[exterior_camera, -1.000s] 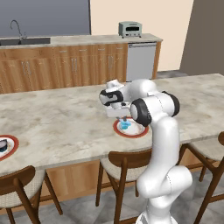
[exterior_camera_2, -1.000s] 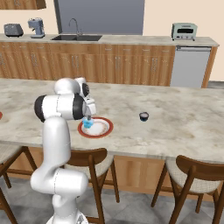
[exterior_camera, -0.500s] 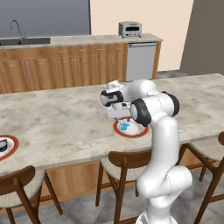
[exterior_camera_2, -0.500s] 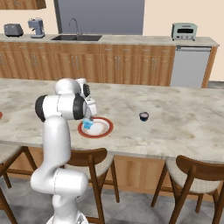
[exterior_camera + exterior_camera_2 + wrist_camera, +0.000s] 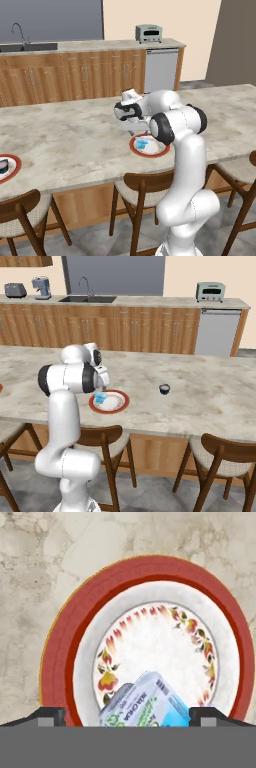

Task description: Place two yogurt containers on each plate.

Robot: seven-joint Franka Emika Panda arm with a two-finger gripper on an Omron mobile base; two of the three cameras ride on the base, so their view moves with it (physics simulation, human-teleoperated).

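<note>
A white plate with a broad red rim [image 5: 55, 662] lies on the marble counter, seen also in the base views [image 5: 159, 151] [image 5: 120, 404]. A light blue boxy yogurt container [image 5: 145, 704] [image 5: 142, 144] [image 5: 100, 398] rests on its near-left part. My gripper [image 5: 127, 716] [image 5: 135, 131] [image 5: 102, 387] hovers just above it, open, with the fingertips [image 5: 50, 716] wide on either side and not touching it. A dark round yogurt cup [image 5: 164, 389] stands alone on the counter to the right. A second red-rimmed plate [image 5: 14, 161] at the far left carries a dark cup [image 5: 3, 167].
Wooden stools [image 5: 142, 187] [image 5: 227, 453] are tucked under the counter's near edge. Behind the island run wooden cabinets with a sink [image 5: 87, 299], a toaster oven [image 5: 210, 291] and a dishwasher [image 5: 161, 70].
The jaws have opened and let go of the light blue container, which now lies on the plate. The arm has hardly moved.
</note>
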